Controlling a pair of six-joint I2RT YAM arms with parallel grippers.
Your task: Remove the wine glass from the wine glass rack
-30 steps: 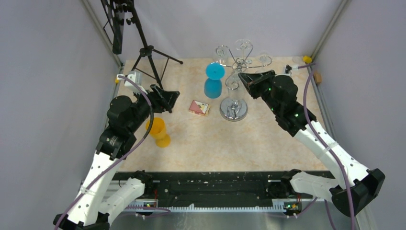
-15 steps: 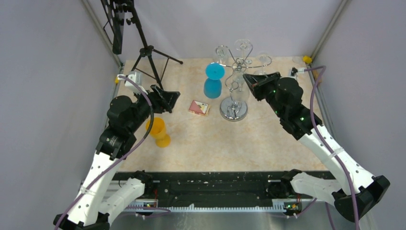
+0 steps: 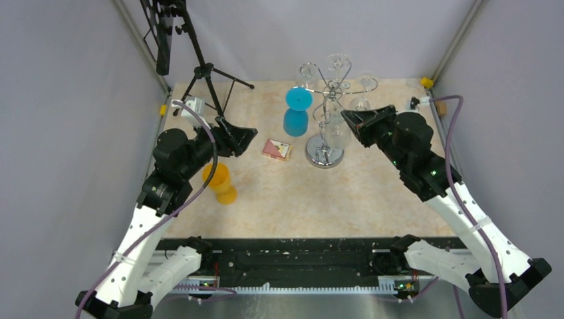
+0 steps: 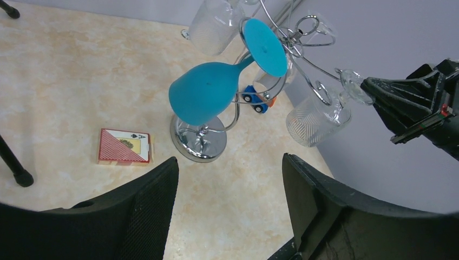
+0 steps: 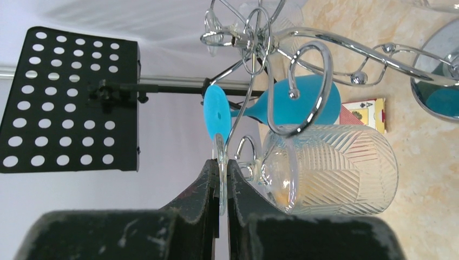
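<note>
The chrome wine glass rack (image 3: 324,154) stands at mid-table, its scroll arms (image 5: 308,70) spread above the disc base (image 4: 197,142). My right gripper (image 5: 222,162) is shut on the foot disc of a clear ribbed wine glass (image 5: 335,168), held bowl-down just right of the rack's post (image 3: 336,133). The glass's stem sits beside a curled arm end; whether they touch I cannot tell. A blue wine glass (image 4: 208,92) hangs on the rack's left side. My left gripper (image 4: 230,162) is open with nothing in it, left of the rack (image 3: 245,136).
Further clear glasses (image 3: 339,63) hang on the rack's far arms. A red card deck (image 3: 276,149) lies left of the base. An orange cup (image 3: 219,183) stands under the left arm. A black tripod (image 3: 206,73) with a perforated plate (image 5: 70,100) occupies the far left corner.
My right arm has drawn back to the right, carrying the clear glass away from the rack's post. The left gripper has shifted slightly right and farther out.
</note>
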